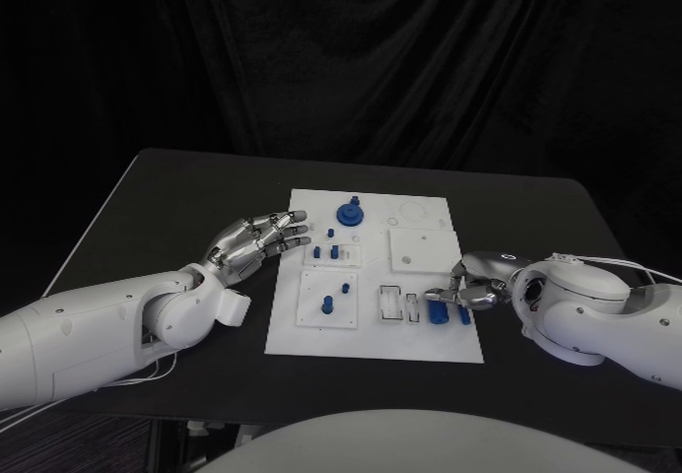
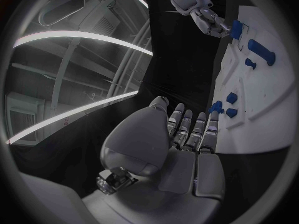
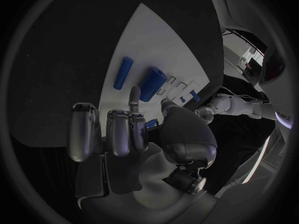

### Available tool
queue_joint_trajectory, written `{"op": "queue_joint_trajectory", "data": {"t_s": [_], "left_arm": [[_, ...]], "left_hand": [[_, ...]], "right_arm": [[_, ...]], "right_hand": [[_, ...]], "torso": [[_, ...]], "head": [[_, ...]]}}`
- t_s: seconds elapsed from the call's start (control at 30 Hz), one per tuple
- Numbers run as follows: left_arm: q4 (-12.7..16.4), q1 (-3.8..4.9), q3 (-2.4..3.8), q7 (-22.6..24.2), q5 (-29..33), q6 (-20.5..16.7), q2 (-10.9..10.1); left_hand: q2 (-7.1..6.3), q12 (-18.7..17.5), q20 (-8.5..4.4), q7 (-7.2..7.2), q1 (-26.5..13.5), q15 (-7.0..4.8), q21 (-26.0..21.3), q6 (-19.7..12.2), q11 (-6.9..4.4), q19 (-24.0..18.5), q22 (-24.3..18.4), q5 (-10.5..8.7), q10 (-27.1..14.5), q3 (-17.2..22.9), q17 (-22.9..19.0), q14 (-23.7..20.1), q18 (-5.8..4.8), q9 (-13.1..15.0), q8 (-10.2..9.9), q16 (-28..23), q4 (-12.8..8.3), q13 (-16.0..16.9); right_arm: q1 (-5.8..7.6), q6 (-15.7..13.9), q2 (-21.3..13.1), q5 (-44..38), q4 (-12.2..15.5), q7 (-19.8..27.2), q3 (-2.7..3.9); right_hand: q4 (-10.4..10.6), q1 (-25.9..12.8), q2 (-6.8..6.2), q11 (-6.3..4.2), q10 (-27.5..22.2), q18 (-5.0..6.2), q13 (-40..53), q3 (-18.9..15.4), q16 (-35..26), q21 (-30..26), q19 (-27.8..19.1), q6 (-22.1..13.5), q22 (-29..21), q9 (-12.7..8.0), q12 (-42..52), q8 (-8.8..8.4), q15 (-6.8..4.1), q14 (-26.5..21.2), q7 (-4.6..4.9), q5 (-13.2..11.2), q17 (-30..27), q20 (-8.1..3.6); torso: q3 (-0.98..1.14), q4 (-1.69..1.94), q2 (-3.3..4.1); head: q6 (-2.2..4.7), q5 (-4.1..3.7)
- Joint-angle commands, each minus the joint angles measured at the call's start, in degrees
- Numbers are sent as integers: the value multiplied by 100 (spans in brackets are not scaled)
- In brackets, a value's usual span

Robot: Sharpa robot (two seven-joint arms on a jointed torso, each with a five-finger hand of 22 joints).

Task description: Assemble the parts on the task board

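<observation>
The white task board [image 1: 373,335] lies mid-table, and several small blue parts [image 1: 325,304] stand in its left blocks. At its right front my right hand [image 1: 478,284] hovers empty above a thick blue cylinder [image 1: 438,312], thumb and one finger extended; its other fingers [image 3: 118,129] are curled. The cylinder [image 3: 151,83] sits low at the board; I cannot tell whether it touches. A thinner blue cylinder [image 3: 122,72] lies beside it on the board. My left hand [image 1: 259,241] hovers at the board's left edge, fingers [image 2: 193,129] apart and holding nothing.
A blue knob [image 1: 350,210] stands at the board's far end, small blue pegs [image 1: 325,252] nearer its left edge. White slotted blocks [image 1: 399,304] sit just left of the thick cylinder. Black table [image 1: 170,197] surrounds the board.
</observation>
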Motion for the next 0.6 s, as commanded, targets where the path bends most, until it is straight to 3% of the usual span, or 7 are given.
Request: {"op": "queue_joint_trajectory", "data": {"t_s": [0.03, 0.37, 0.47, 0.6], "left_arm": [[4, -15, 4, 17, 24, 75, 16], [-7, -28, 5, -2, 23, 94, 26], [-6, -32, 5, -5, 23, 98, 27], [-11, -37, 5, -14, 23, 103, 27]], "left_hand": [[41, 18, 1, 73, 35, 17, 21, 11, 39, 38, -8, -8, -6, 38, 5, 0, -88, 2, 23, 16, -3, 5], [42, 12, 0, 76, 37, 18, 20, 0, 44, 36, -15, -14, -11, 46, 4, -6, -89, 1, 21, 11, -4, 4], [42, 12, 0, 76, 37, 18, 20, 0, 44, 36, -15, -14, -11, 46, 4, -6, -89, 1, 21, 11, -4, 4], [43, 14, 0, 78, 40, 19, 20, -2, 48, 38, -14, -18, -12, 52, 4, -7, -90, 0, 20, 14, -5, 4]], "right_arm": [[-18, -57, 22, -51, -15, -127, 1], [-46, 45, 101, -51, -75, -170, 1], [-61, 95, 134, -51, -107, -179, 1], [-91, 164, 181, -51, -156, -176, 1]], "right_hand": [[1, -38, -7, -16, 586, -90, 1507, -31, 31, 42, 255, 52, 1222, -6, 15, -23, -34, 461, 8, -25, 821, -26], [-7, -18, 7, -21, 586, -88, 1507, -52, 26, 37, 251, 85, 1219, -3, 15, -36, -38, 459, 2, -16, 809, -28], [-18, 140, 23, -24, 586, -86, 1507, -37, 21, 36, 246, 111, 1217, -1, 15, -76, -41, 457, -1, 92, 799, -30], [-20, 448, 7, -28, 586, -84, 1507, -4, 14, 37, 236, 142, 1213, 12, 15, -166, -45, 454, -5, 778, 786, -35]], "torso": [[5, 6, 4], [-1, 2, -2], [-3, 1, -4], [-5, 3, -3]], "head": [[-1, -9], [-1, 7], [-1, 8], [-1, 11]]}}
